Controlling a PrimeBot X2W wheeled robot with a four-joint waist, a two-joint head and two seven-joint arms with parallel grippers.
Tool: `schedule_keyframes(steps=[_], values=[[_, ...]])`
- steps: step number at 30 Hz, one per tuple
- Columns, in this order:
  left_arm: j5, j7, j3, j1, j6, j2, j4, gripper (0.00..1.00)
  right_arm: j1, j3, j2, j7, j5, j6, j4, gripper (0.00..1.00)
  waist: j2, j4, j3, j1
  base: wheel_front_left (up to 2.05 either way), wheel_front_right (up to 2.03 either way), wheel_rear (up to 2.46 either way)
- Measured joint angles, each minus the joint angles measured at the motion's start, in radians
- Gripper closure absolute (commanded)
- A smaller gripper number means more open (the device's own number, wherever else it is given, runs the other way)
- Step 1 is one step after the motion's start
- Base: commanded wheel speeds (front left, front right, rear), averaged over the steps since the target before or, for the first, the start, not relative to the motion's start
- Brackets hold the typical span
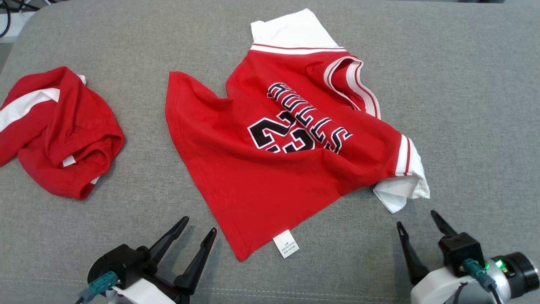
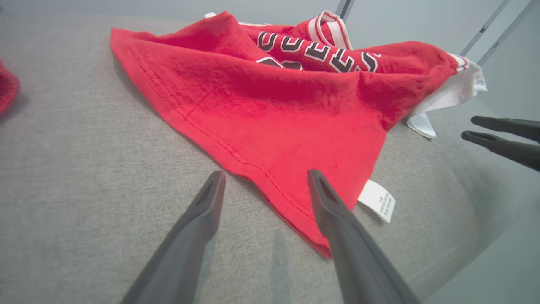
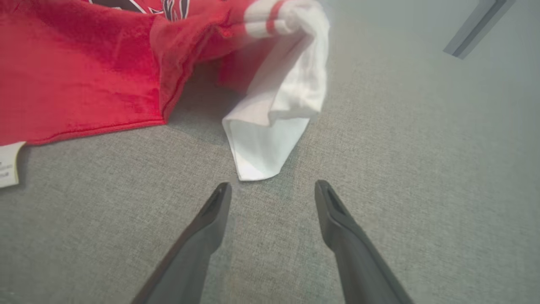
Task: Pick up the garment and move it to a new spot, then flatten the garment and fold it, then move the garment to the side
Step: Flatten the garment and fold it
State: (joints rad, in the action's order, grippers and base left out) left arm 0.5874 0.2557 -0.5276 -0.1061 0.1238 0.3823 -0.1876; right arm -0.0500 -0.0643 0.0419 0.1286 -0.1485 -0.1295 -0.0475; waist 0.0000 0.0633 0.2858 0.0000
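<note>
The garment (image 1: 270,139) is a red jersey with black lettering and white sleeves, lying rumpled in the middle of the grey surface, a white label at its near corner. My left gripper (image 1: 197,226) stands open at the lower left, just short of that corner (image 2: 295,202). My right gripper (image 1: 417,219) stands open at the lower right, a little below the white sleeve (image 1: 398,192). In the right wrist view the sleeve's tip (image 3: 261,152) lies just beyond my right gripper (image 3: 270,188), and nothing is between the fingers. My left gripper (image 2: 265,177) frames the red hem.
A second red and white garment (image 1: 59,131) lies bunched at the far left. The grey padded surface (image 1: 464,126) has free room to the right and along the near edge. Cables (image 1: 12,12) show past its top left corner.
</note>
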Motion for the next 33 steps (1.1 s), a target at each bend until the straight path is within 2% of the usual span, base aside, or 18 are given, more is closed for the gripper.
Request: schedule_keyframes(steps=[7,16,17,18,19,20,25,28,33], values=[[0.003,0.000,0.000,0.000,0.000,0.017,0.009,0.00,0.041,-0.008,-0.002,-0.071,0.017,0.000,0.125,0.00,0.0000,0.012,0.015,0.0000,0.00,0.00,0.00],[0.013,0.000,-0.005,-0.003,0.000,0.025,0.013,0.00,0.147,0.004,-0.001,-0.099,0.044,0.000,0.262,0.00,0.0000,0.047,0.032,0.0000,0.00,0.00,0.00],[0.013,0.000,-0.006,-0.003,0.000,0.028,0.013,0.00,0.156,0.010,-0.001,-0.102,0.047,0.000,0.273,0.08,0.0000,0.051,0.034,0.0000,0.00,0.00,0.00],[0.014,0.000,-0.006,-0.003,0.000,0.032,0.013,0.00,0.168,0.015,-0.001,-0.106,0.055,-0.001,0.290,0.56,0.0000,0.056,0.036,0.0000,0.00,0.00,0.00],[0.016,0.000,-0.006,-0.003,0.000,0.035,0.013,0.00,0.179,0.019,-0.001,-0.117,0.072,-0.001,0.301,0.80,0.0000,0.060,0.038,0.0000,0.00,0.00,0.00],[0.020,0.000,-0.006,-0.003,0.000,0.039,0.013,0.00,0.192,0.022,-0.001,-0.126,0.080,-0.001,0.319,1.00,0.0000,0.063,0.040,0.0000,0.00,0.00,0.00],[0.022,0.000,-0.005,-0.004,0.000,0.042,0.012,0.00,0.238,0.068,-0.004,-0.158,0.085,-0.003,0.363,1.00,0.0000,0.068,0.038,0.0000,0.00,0.00,0.00],[0.022,0.000,-0.001,-0.003,0.000,0.041,0.009,0.00,0.245,0.143,-0.002,-0.179,0.068,-0.002,0.359,1.00,0.0000,0.059,0.029,0.0000,0.00,0.00,0.00],[0.021,0.000,0.001,-0.002,0.000,0.034,0.008,0.00,0.244,0.259,-0.002,-0.184,-0.017,-0.001,0.211,1.00,0.0000,0.031,0.009,0.0000,0.00,0.00,0.00]])
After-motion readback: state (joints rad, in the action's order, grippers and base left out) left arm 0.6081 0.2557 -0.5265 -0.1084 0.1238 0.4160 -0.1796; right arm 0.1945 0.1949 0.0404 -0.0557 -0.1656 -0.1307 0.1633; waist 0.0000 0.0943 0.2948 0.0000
